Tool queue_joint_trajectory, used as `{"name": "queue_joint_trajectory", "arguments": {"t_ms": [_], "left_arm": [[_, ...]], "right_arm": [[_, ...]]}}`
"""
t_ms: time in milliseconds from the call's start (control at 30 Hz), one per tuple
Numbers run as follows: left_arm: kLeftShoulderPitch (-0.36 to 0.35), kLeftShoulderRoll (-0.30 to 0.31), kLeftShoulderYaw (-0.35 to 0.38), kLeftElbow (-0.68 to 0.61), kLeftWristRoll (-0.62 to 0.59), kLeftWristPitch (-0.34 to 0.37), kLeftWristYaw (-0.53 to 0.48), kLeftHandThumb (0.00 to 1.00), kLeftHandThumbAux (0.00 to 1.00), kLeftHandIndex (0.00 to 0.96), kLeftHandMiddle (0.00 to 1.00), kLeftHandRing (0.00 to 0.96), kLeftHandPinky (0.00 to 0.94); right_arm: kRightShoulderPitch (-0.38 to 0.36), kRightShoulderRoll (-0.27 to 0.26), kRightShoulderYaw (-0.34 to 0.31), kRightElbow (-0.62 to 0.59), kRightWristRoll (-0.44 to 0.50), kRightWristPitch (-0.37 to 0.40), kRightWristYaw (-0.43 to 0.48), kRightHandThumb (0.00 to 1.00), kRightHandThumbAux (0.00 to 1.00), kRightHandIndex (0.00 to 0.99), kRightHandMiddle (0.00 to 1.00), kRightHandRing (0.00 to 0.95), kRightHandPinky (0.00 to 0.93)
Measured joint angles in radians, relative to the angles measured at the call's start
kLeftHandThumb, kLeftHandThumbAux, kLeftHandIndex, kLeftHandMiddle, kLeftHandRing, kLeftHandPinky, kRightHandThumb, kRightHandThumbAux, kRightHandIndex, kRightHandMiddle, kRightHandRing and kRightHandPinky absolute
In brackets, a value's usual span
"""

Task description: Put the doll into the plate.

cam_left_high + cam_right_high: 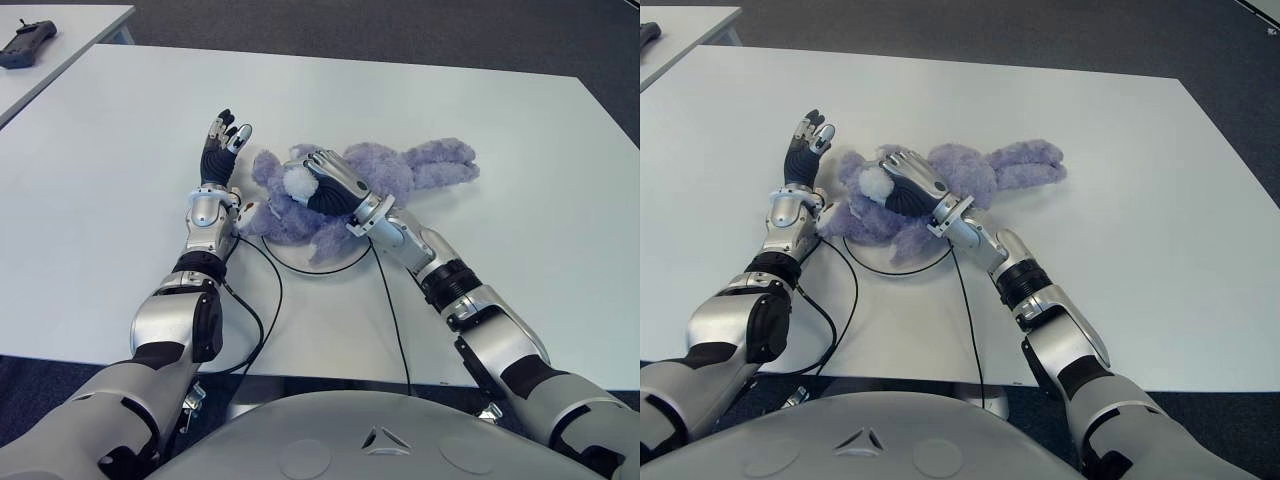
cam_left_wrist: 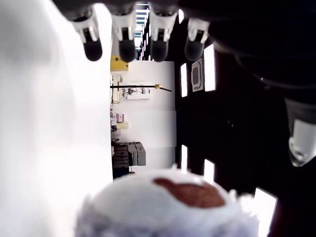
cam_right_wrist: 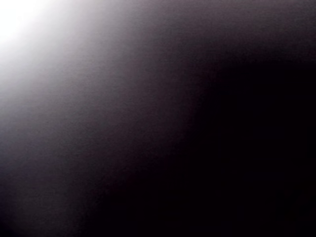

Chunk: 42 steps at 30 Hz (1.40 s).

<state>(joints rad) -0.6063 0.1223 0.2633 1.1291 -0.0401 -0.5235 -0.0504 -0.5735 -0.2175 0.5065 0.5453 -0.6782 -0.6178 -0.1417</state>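
Observation:
A purple plush doll point(image 1: 420, 165) lies across a white plate point(image 1: 312, 268) in the middle of the white table point(image 1: 90, 200); only the plate's near rim shows beneath it. My right hand point(image 1: 325, 185) sits on top of the doll's body with its fingers curled around it. My left hand point(image 1: 220, 145) stands just left of the doll's feet, fingers point(image 2: 123, 44) straight and spread, holding nothing. The doll's fuzzy foot point(image 2: 163, 212) shows close to the palm in the left wrist view. The right wrist view is dark and shows nothing.
Black cables point(image 1: 262, 300) run from both wrists over the table's near part to its front edge. A black controller point(image 1: 25, 42) lies on a second table at the far left. Bare tabletop point(image 1: 530, 220) stretches to the right.

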Motion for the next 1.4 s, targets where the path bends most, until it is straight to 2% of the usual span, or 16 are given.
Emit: {"name": "queue_joint_trajectory", "arguments": {"t_ms": [33, 133, 200, 367, 433, 467, 500, 533, 567, 600, 633, 667, 733, 1133, 1400], "left_arm": [[0.000, 0.000, 0.000, 0.000, 0.000, 0.000, 0.000, 0.000, 0.474, 0.022, 0.054, 0.000, 0.000], [0.000, -0.001, 0.001, 0.000, 0.000, 0.000, 0.000, 0.000, 0.472, 0.021, 0.052, 0.000, 0.000], [0.000, -0.001, 0.001, 0.000, 0.000, 0.000, 0.000, 0.000, 0.467, 0.021, 0.058, 0.001, 0.000], [0.000, -0.001, 0.001, 0.000, 0.000, 0.000, 0.000, 0.000, 0.465, 0.019, 0.060, 0.003, 0.000], [0.000, -0.002, 0.001, 0.000, 0.000, 0.000, 0.000, 0.000, 0.465, 0.014, 0.057, 0.001, 0.000], [0.000, -0.002, 0.001, 0.000, 0.000, 0.000, 0.000, 0.000, 0.463, 0.010, 0.056, 0.000, 0.000], [0.000, -0.002, 0.001, 0.000, 0.000, 0.000, 0.000, 0.000, 0.463, 0.009, 0.056, 0.000, 0.000], [0.000, -0.002, 0.001, 0.000, 0.000, 0.000, 0.000, 0.000, 0.462, 0.009, 0.060, 0.003, 0.000], [0.000, -0.002, 0.001, 0.000, 0.000, 0.000, 0.000, 0.000, 0.461, 0.009, 0.061, 0.003, 0.000], [0.000, -0.002, 0.001, 0.000, 0.000, 0.000, 0.000, 0.000, 0.461, 0.009, 0.061, 0.004, 0.000], [0.000, -0.003, 0.001, 0.000, 0.000, 0.000, 0.000, 0.000, 0.461, 0.009, 0.062, 0.004, 0.000], [0.000, -0.002, 0.001, 0.000, 0.000, 0.000, 0.000, 0.000, 0.462, 0.009, 0.062, 0.004, 0.000], [0.000, -0.002, 0.001, 0.000, 0.000, 0.000, 0.000, 0.000, 0.464, 0.008, 0.057, 0.002, 0.000], [0.000, -0.002, -0.002, 0.000, 0.000, 0.000, 0.000, 0.000, 0.482, 0.000, 0.027, 0.000, 0.000], [-0.001, -0.002, -0.004, 0.000, 0.001, 0.000, 0.000, 0.000, 0.489, 0.000, 0.020, 0.000, 0.000]], "right_arm": [[-0.001, -0.001, 0.002, 0.000, 0.000, 0.002, 0.004, 0.685, 0.712, 0.410, 0.562, 0.567, 0.550], [-0.005, -0.005, 0.009, -0.001, 0.000, 0.006, 0.017, 0.676, 0.717, 0.406, 0.451, 0.494, 0.496], [-0.011, -0.011, 0.016, -0.003, 0.000, 0.011, 0.028, 0.674, 0.719, 0.404, 0.420, 0.475, 0.519], [-0.021, -0.027, 0.030, -0.022, 0.000, 0.019, 0.069, 0.672, 0.721, 0.402, 0.396, 0.469, 0.556], [-0.023, -0.034, 0.034, -0.036, 0.000, 0.028, 0.086, 0.670, 0.722, 0.400, 0.369, 0.455, 0.519], [-0.024, -0.037, 0.036, -0.043, 0.000, 0.032, 0.094, 0.422, 0.598, 0.225, 0.319, 0.416, 0.435], [-0.025, -0.040, 0.037, -0.048, 0.000, 0.035, 0.102, 0.377, 0.577, 0.196, 0.310, 0.409, 0.421], [-0.028, -0.043, 0.039, -0.054, 0.000, 0.039, 0.111, 0.320, 0.548, 0.106, 0.219, 0.275, 0.295], [-0.029, -0.046, 0.041, -0.059, 0.000, 0.043, 0.122, 0.310, 0.543, 0.091, 0.204, 0.252, 0.273], [-0.031, -0.050, 0.044, -0.065, 0.000, 0.047, 0.131, 0.293, 0.534, 0.066, 0.157, 0.169, 0.187], [-0.032, -0.055, 0.048, -0.072, 0.000, 0.052, 0.143, 0.288, 0.532, 0.060, 0.145, 0.147, 0.165], [-0.033, -0.060, 0.051, -0.078, 0.000, 0.055, 0.152, 0.264, 0.524, 0.032, 0.062, 0.049, 0.041], [-0.036, -0.070, 0.060, -0.089, -0.001, 0.063, 0.170, 0.244, 0.520, 0.009, 0.018, 0.008, 0.005], [-0.037, -0.102, 0.093, -0.139, -0.042, 0.110, 0.194, 0.130, 0.410, 0.000, 0.000, 0.000, 0.000], [-0.015, -0.103, 0.103, -0.140, -0.074, 0.120, 0.094, 0.094, 0.360, 0.000, 0.000, 0.000, 0.000]]}}
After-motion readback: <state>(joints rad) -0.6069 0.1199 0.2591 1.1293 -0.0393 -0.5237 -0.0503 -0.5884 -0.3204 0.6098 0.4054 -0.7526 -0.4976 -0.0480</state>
